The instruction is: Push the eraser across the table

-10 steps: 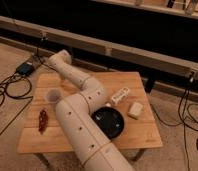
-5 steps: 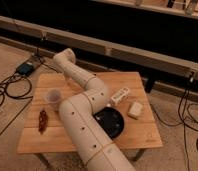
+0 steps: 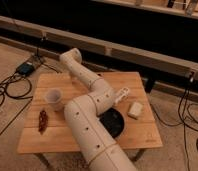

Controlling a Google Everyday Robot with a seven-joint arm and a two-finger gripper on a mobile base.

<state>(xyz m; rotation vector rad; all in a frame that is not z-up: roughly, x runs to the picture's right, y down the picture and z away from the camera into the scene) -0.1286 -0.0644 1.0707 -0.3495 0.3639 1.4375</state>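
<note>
Eraser not to be made out on the table [image 3: 142, 140]; gripper hidden behind the far end of the arm [image 3: 86, 79], above the table's far-left part, its state untellable.

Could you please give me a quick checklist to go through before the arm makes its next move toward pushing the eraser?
1. Eraser in sight: not ok, it shows nowhere on the table.
2. Gripper located: not ok, the arm ends near the table's far edge and no gripper shows.
3. Cup upright and apart from the arm: ok.
4. White box beside the arm: cannot tell whether they touch.
5. Off-white block clear of the arm: ok.
</note>
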